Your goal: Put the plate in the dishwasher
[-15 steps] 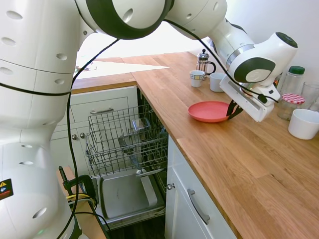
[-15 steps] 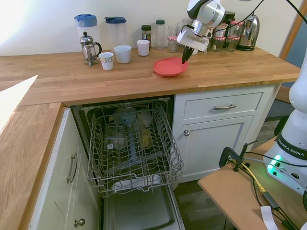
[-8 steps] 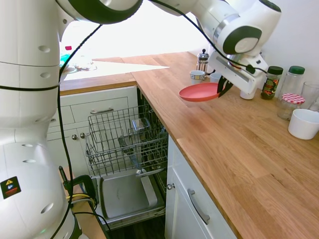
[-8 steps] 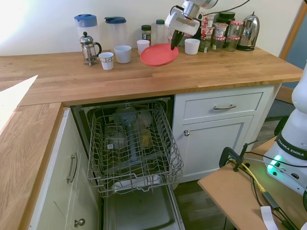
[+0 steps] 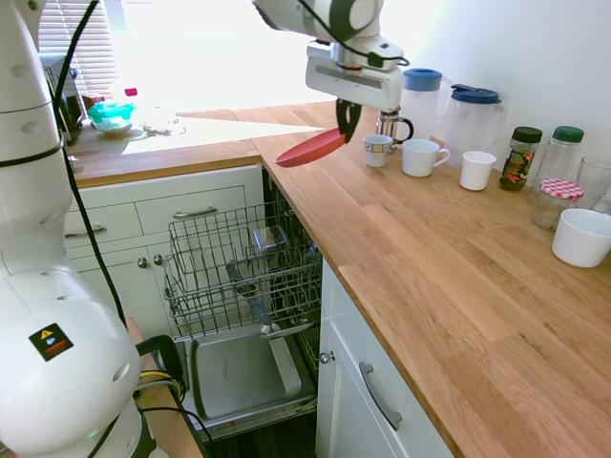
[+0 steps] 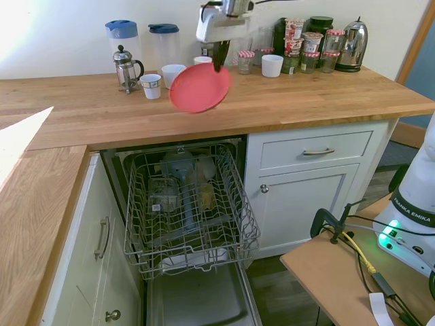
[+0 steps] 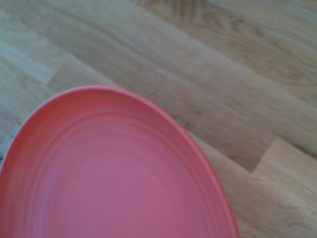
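From the first exterior camera I saw the claw (image 5: 345,122) clamped on the rim of the round coral-pink plate (image 5: 311,148), which hung edge-on and tilted in the air above the near corner of the oak worktop (image 5: 449,277). Below it the built-in dishwasher (image 5: 243,286) stood open among white cabinets, its grey wire rack (image 5: 239,262) pulled out and the grey door panel (image 5: 243,367) lying flat. A glass cafetière (image 5: 389,124), white mugs (image 5: 420,157) and a white bowl (image 5: 582,237) sat further along the worktop.

The second exterior camera gave me what the first could not: the plate's (image 6: 200,87) full round face, dangling from the claw (image 6: 219,63) pinched at its upper edge, clear of the worktop (image 6: 319,95). It also looked straight down into the wire rack (image 6: 187,204), where some items lay that I could not make out. Two plastic jugs (image 6: 122,37), jars and a steel kettle (image 6: 353,46) lined the pale wall.

The wrist camera showed me only the plate's (image 7: 109,178) ringed inner surface, blurred, over wood planks (image 7: 223,89).
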Robot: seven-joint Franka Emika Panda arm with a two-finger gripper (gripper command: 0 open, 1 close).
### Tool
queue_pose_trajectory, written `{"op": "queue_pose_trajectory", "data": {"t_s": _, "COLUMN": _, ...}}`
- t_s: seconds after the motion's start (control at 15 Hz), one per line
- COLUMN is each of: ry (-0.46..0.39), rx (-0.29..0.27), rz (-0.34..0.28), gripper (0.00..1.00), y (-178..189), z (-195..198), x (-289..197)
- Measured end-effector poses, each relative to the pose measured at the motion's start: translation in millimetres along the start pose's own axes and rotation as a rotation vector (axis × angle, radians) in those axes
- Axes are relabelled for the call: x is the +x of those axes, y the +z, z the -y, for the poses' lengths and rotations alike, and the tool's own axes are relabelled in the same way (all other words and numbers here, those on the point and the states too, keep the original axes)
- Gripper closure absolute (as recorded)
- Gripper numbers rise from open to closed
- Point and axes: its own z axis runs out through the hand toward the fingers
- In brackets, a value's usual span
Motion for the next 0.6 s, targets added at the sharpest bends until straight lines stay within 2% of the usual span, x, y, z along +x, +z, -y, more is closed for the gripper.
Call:
{"op": "queue_pose_trajectory", "data": {"t_s": 0.13, "ry": -0.072, "rx": -0.023, "rz": -0.044, "gripper": 1.00, "y": 20, "z": 25, "x": -51}}
{"op": "queue_pose_trajectory", "data": {"t_s": 0.27, "ry": -0.146, "rx": -0.023, "rz": -0.105, "gripper": 1.00, "y": 33, "z": 41, "x": -111}}
{"op": "queue_pose_trajectory", "data": {"t_s": 0.4, "ry": -0.218, "rx": -0.020, "rz": -0.182, "gripper": 1.00, "y": 47, "z": 51, "x": -169}}
{"op": "queue_pose_trajectory", "data": {"t_s": 0.6, "ry": -0.321, "rx": 0.009, "rz": -0.321, "gripper": 1.00, "y": 76, "z": 49, "x": -228}}
